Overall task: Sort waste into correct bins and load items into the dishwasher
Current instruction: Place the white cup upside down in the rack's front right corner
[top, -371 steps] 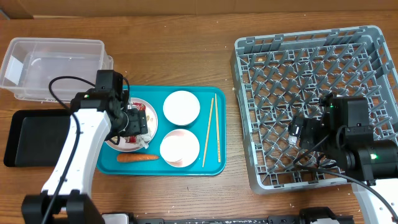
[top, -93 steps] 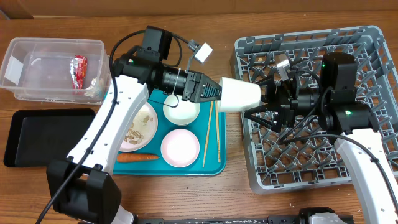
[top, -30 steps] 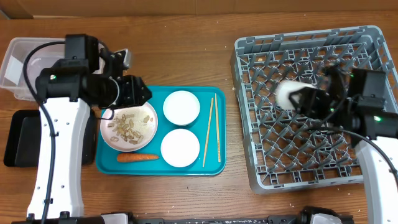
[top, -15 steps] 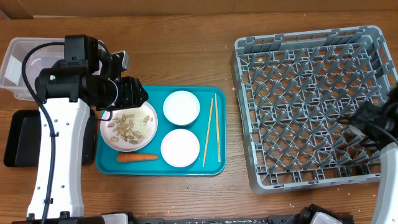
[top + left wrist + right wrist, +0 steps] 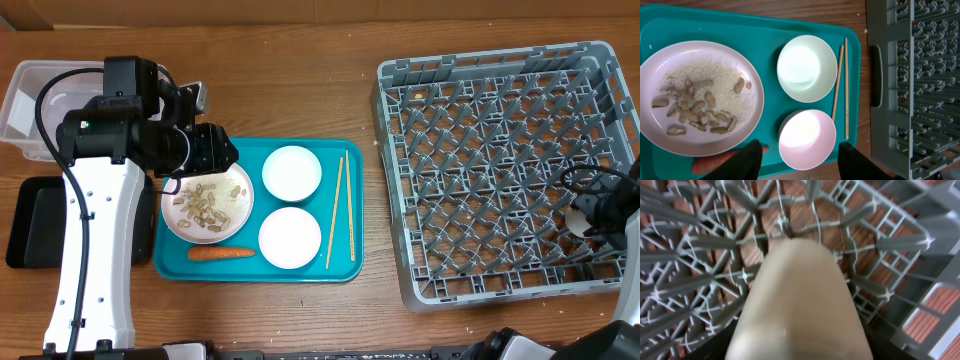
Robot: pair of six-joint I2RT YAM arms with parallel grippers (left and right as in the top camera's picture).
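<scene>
My left gripper (image 5: 213, 150) (image 5: 802, 159) is open and empty, above the teal tray's left part. Below it, a round white plate (image 5: 208, 203) (image 5: 695, 97) holds beige food scraps (image 5: 692, 107). An orange carrot (image 5: 222, 253) (image 5: 715, 162) lies in front of the plate. A white bowl (image 5: 291, 172) (image 5: 807, 68), a pinkish bowl (image 5: 289, 237) (image 5: 807, 139) and two chopsticks (image 5: 338, 210) (image 5: 841, 85) lie to the right. My right gripper (image 5: 600, 210) (image 5: 800, 347) is shut on the white cup (image 5: 578, 220) (image 5: 800, 300), low over the grey rack (image 5: 480, 150) near its right edge. The wrapper is hidden.
The teal tray (image 5: 340, 268) sits between the bins and the rack. The clear tub (image 5: 30, 100) at the back left is partly covered by my left arm. The black tray (image 5: 25, 225) lies in front of it. The rack's pegs (image 5: 740, 240) surround the cup.
My right gripper has carried the cup from the rack's middle to its right side and lowered it. My left arm has risen and shifted sideways.
</scene>
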